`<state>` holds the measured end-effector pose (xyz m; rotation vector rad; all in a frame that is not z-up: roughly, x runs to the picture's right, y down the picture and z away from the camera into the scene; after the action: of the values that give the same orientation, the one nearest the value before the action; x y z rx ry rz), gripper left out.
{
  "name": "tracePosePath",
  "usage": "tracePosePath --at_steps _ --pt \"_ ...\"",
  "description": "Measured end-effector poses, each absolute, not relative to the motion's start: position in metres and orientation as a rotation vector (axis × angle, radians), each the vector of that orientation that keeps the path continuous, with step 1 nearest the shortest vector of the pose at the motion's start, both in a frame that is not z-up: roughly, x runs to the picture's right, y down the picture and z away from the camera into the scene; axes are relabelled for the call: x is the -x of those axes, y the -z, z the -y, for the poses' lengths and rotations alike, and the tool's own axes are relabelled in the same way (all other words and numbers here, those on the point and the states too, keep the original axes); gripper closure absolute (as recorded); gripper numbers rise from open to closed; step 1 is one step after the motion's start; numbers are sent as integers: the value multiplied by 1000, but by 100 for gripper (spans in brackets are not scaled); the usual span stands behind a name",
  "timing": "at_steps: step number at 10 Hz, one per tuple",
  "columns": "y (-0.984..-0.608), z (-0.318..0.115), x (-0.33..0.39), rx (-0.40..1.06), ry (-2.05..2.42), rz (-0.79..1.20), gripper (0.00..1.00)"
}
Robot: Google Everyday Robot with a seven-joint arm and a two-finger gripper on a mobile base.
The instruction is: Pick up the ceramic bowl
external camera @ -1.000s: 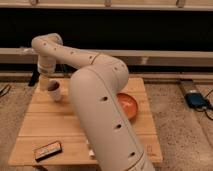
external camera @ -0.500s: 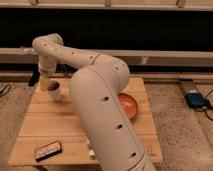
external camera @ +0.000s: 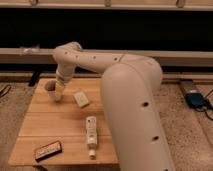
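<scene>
In the camera view, the gripper hangs at the upper left of the wooden table, just beside a small pale cup, possibly touching its rim. I cannot tell how far it is open, and nothing can be seen in its hold. The big pale arm fills the right half of the frame.

The ceramic bowl is nowhere in sight. Half a second ago it showed orange-red at the right side of the table, beside the arm's thick link. Now that link covers that part of the picture, so the bowl is probably hidden behind it.

The table's middle has opened up instead, showing a pale block, a white bottle lying on its side and a dark packet at the lower left.

For the task this means little progress. The gripper sits at the cup, well apart from where the bowl last showed, and must cross to the right.
</scene>
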<state>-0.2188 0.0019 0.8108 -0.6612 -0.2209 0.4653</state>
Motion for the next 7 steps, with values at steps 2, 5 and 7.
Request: tracePosePath --at_steps 2,5,7 --pt "-804 -26 179 660 -567 191 25" --pt "-797 -57 103 648 -737 142 25" --pt "-796 -68 68 643 -817 119 25"
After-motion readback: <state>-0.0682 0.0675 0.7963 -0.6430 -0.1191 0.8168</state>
